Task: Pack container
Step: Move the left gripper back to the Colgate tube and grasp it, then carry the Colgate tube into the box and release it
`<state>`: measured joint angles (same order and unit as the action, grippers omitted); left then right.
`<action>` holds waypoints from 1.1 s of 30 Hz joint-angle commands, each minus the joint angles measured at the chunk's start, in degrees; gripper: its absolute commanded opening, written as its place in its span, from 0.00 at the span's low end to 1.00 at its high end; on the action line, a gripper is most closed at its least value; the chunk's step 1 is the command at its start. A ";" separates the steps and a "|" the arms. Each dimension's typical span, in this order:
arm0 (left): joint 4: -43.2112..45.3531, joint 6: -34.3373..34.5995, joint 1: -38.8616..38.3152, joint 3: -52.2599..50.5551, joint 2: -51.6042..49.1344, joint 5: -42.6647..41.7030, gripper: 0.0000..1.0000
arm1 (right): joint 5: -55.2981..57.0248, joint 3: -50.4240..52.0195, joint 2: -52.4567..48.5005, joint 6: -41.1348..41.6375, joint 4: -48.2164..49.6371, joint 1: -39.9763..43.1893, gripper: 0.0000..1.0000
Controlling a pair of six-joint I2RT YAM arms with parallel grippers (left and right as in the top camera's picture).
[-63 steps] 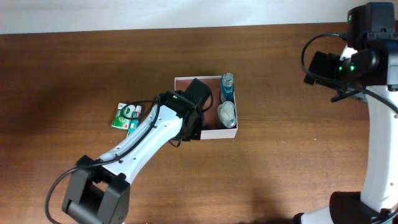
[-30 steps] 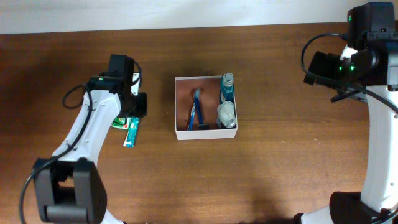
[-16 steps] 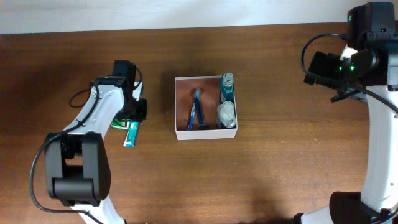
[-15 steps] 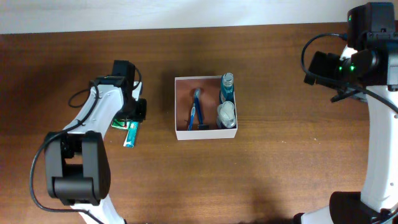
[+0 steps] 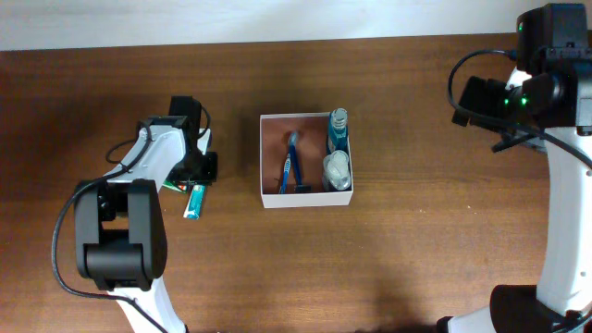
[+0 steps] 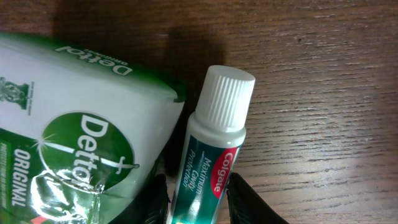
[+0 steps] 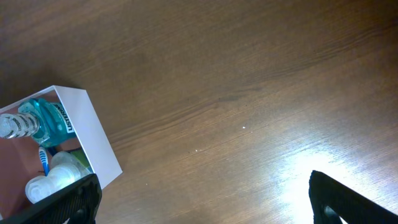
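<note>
The container (image 5: 306, 201), a white-walled box with a pinkish-brown inside, sits mid-table. It holds a blue toothbrush (image 5: 290, 166), a blue bottle (image 5: 339, 129) and a white item (image 5: 337, 170). Its corner also shows in the right wrist view (image 7: 93, 140). A green Colgate toothpaste tube (image 6: 214, 143) with a white cap lies on the table left of the container (image 5: 194, 202), beside a green Dettol soap pack (image 6: 74, 137). My left gripper (image 6: 198, 202) is down over the tube, one finger on each side, still part open. My right gripper (image 7: 202, 193) is open and empty, high at the far right.
The soap pack (image 5: 172, 185) is mostly hidden under my left arm in the overhead view. The table's far edge and a white wall run along the top. Bare wood lies between the container and my right arm (image 5: 555, 185).
My left arm left the container, where the toothbrush now lies, swung left to the toothpaste and soap, and settled with its fingers round the tube. The right arm has not moved.
</note>
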<state>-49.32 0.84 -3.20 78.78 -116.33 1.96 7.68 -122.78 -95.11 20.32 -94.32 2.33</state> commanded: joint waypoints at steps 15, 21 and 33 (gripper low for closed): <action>-0.09 -1.14 0.26 -0.52 -0.94 -1.14 0.11 | 0.52 -0.28 -0.17 -0.39 0.09 0.37 0.99; -0.42 -1.14 0.22 -0.46 -0.90 -1.29 0.01 | 0.55 -0.28 -0.17 -0.42 0.09 0.37 0.98; -8.61 1.62 -2.43 13.68 6.14 -21.24 0.01 | 0.55 -0.28 -0.17 -0.42 0.09 0.37 0.98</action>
<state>-57.01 0.45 -3.70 88.23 -115.87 -15.07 7.70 -122.78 -95.11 20.29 -94.30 2.33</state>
